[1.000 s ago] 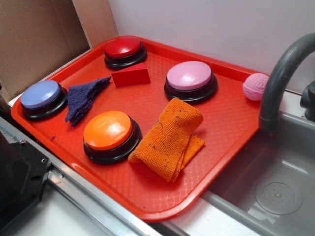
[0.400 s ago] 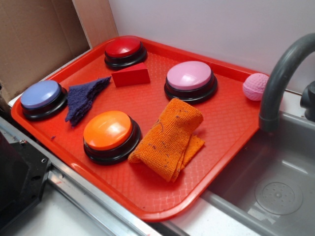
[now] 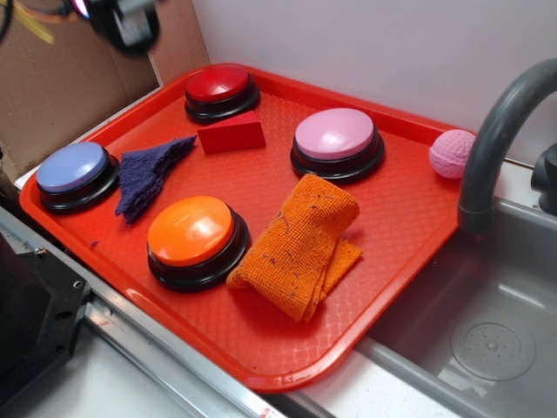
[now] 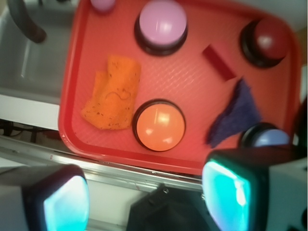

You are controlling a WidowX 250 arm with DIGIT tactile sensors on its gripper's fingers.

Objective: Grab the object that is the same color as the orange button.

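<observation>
The folded orange knitted cloth (image 3: 303, 245) lies rumpled on the red tray (image 3: 409, 209), just right of the orange button (image 3: 192, 235). In the wrist view the cloth (image 4: 114, 93) sits left of the orange button (image 4: 159, 125). My gripper (image 4: 147, 199) is open and empty, high above the tray's near edge; its two fingers frame bare space. In the exterior view only a blurred part of the arm (image 3: 122, 19) shows at the top left, far from the cloth.
On the tray: red button (image 3: 220, 89), pink button (image 3: 336, 139), blue button (image 3: 73, 172), dark purple cloth (image 3: 150, 171), red wedge block (image 3: 231, 133). A pink ball (image 3: 451, 152) lies in the tray's far right corner. A grey faucet (image 3: 498, 131) and sink (image 3: 487, 331) stand right.
The arm has come into the exterior view at the top left; it was out of view before. The objects on the tray have not moved.
</observation>
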